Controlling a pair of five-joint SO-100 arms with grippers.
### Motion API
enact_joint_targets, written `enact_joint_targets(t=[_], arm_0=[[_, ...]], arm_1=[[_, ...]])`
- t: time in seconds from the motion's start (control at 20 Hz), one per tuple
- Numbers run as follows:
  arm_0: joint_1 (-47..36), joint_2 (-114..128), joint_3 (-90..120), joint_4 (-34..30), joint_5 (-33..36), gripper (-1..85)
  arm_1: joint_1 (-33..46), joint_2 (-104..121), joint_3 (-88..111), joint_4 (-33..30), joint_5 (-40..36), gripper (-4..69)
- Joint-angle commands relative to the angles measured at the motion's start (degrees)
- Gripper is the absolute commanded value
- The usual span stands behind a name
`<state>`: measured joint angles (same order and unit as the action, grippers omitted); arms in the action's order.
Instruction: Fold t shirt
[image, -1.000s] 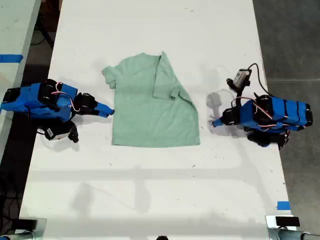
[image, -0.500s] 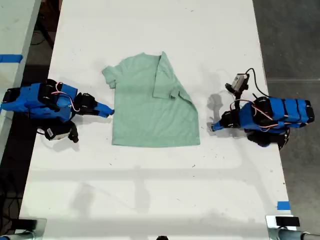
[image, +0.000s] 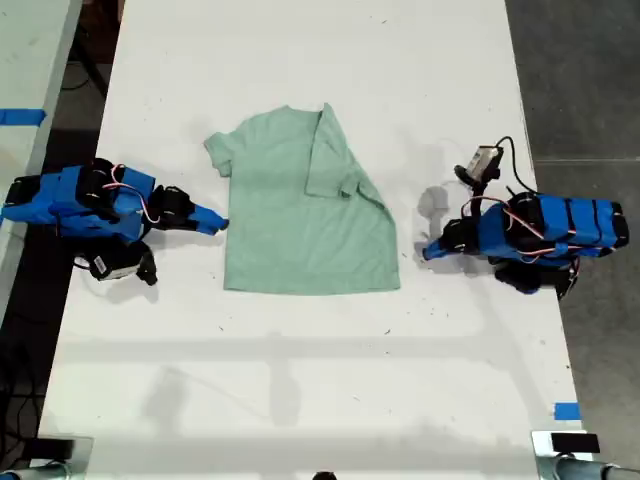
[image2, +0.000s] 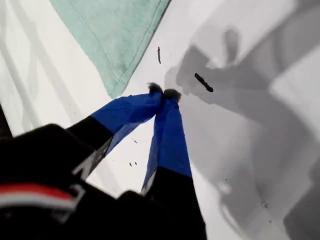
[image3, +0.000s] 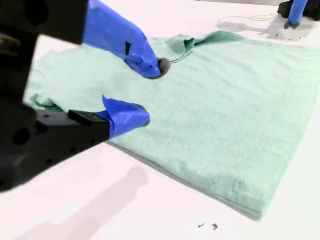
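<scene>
The shirt lies flat on the white table, about midway between the two arms in the exterior view. One sleeve, on the exterior view's right, is folded inward over the body so its edge runs diagonally from the collar area down toward the shirt's right side; the other sleeve is spread out toward the exterior view's left. The hem is straight and faces the near edge of the table.

My first gripper is at the exterior view's right, low over bare table, near the shirt's hem corner but apart from it. Its blue-taped jaws are pressed together at the tips, with nothing between them. A shadow falls on the table just beyond it (two small dark specks lie there too).

My second gripper is at the exterior view's left, just beside the shirt's side edge. Its jaws stand apart with a clear gap, one tip over the cloth in the wrist view, the other near the shirt's edge. I cannot tell whether either tip touches the fabric. No cloth is held between them.

A strip of blue tape is stuck on the table near the exterior view's lower right.
</scene>
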<state>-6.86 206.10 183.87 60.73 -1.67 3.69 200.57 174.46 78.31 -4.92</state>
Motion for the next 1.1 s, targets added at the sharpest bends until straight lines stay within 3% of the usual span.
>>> enact_joint_targets(t=[0.0,0.2,0.35,0.6,0.65,0.7,0.9,1.05], arm_0=[[-0.3,0.4,0.0,0.1,0.4,11.6],[-0.3,0.4,0.0,0.1,0.4,11.6],[2.6,0.4,-0.1,-0.4,4.7,11.7],[9.6,0.4,-3.5,0.4,-8.5,15.4],[8.3,0.4,-3.1,-0.1,-8.7,12.9],[6.6,0.4,-3.0,-1.6,-6.6,1.2],[3.1,0.4,-4.7,-4.5,-6.9,-0.1],[-1.2,0.4,-4.4,-3.1,-6.2,-0.1]], arm_1=[[0.0,0.4,2.7,-0.4,-0.2,0.2],[0.0,0.4,2.7,-0.4,-0.5,0.2],[-0.2,0.4,2.7,-0.4,-0.8,0.2],[-0.1,0.4,2.7,-0.4,-0.7,0.2],[-0.1,0.4,2.7,-0.4,-0.6,0.2],[-0.1,0.4,2.7,-0.4,-0.6,0.2],[0.0,0.4,2.7,-0.4,-0.7,0.2],[-0.1,0.4,2.7,-0.4,-0.8,0.2]])
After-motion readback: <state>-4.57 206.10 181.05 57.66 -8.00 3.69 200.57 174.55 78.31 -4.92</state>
